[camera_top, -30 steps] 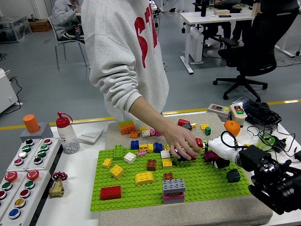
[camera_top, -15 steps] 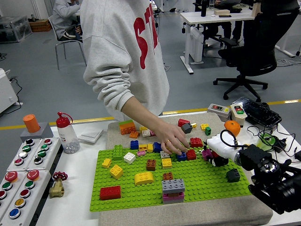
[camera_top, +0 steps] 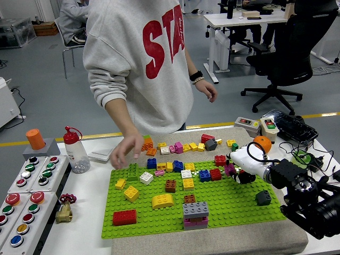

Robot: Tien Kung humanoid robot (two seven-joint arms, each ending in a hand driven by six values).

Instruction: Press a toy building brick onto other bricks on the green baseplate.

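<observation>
Baseplate point(camera_top: 159, 223) front edge bare, right hand point(camera_top: 241, 169) over its right part

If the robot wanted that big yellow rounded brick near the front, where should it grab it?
Probably from above, pinching the two long flat sides of the yellow brick. Its top is domed, so fingers would slip there, and the green baseplate around it is bare, leaving room.

Green baseplate point(camera_top: 223, 204) carries red, yellow, blue, brown and grey bricks point(camera_top: 195, 209).
</observation>
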